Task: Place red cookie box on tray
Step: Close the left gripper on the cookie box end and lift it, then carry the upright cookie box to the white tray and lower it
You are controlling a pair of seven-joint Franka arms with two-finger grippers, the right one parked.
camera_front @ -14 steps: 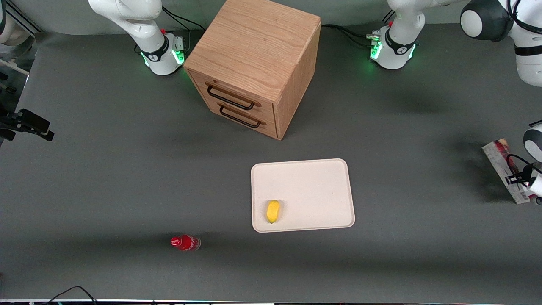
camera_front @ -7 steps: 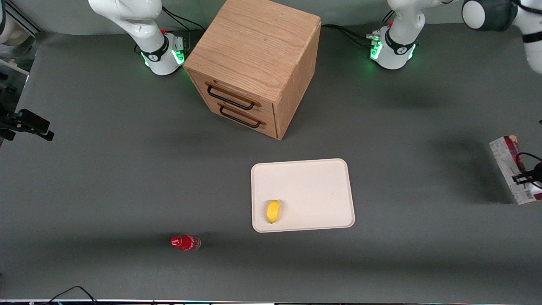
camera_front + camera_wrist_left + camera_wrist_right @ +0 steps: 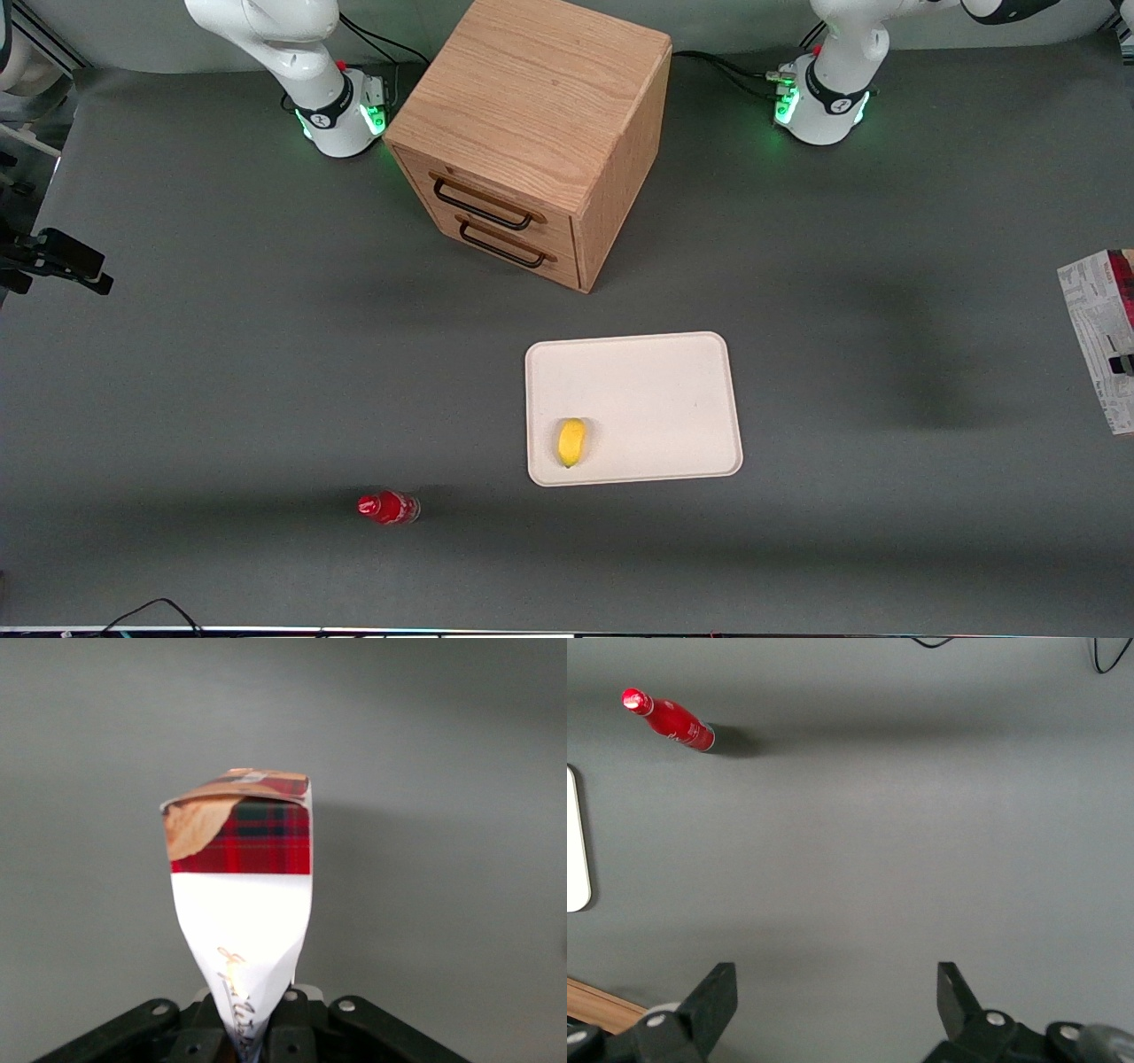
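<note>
Currently I hold the long red-tartan cardboard cookie box (image 3: 241,895) clamped in my gripper (image 3: 257,1036), aiming for the cream rectangular tray's (image 3: 656,390) bare area beside the yellow fruit (image 3: 571,441).

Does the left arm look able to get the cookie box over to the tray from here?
Probably yes. The end effector holds the red cookie box above the table's working-arm end; the tray has bare room beside the yellow fruit.

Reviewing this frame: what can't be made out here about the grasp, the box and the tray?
- Red cookie box: front view's edge cuts it off, so its full length is unseen.
- Gripper: shut on the box in the left wrist view; the box covers the contact.
- Tray: absent from the left wrist view, so the box's distance from it is unclear there.
- Box text: too small.
</note>
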